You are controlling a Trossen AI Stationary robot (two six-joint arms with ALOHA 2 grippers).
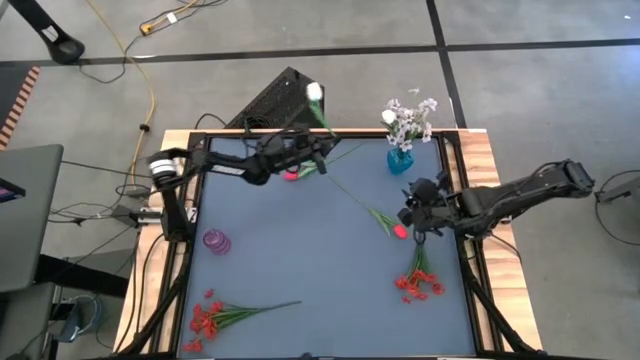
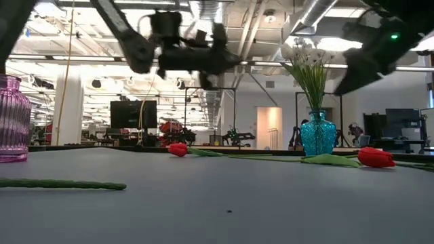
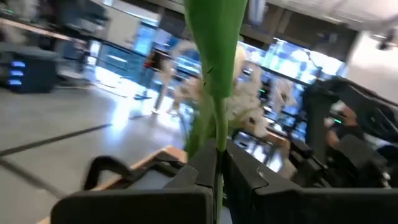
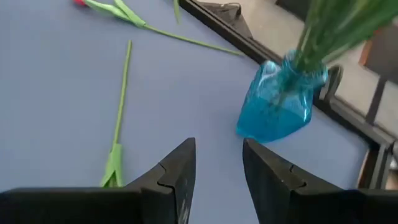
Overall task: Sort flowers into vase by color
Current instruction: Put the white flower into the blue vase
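The gray table [image 1: 300, 260] is bearing two vases. The blue vase [image 1: 399, 160] is standing at the far right corner, holding white blossoms [image 1: 411, 120] on green stems. The purple vase [image 1: 217, 241] is sitting near the left edge, and whether anything is in it cannot be told.

The left gripper [image 1: 318, 150] is hanging above the far edge, clenching the stem of a white tulip [image 1: 315, 92] whose bud is pointing away from the table. The right gripper [image 1: 413, 212] is hovering near the blue vase with its fingers spread and holding nothing.

Red flower clusters are lying at the near left [image 1: 207, 320] and near right [image 1: 418, 284]. Two red tulips [image 1: 400, 231] [image 1: 291, 175] are lying mid-table.
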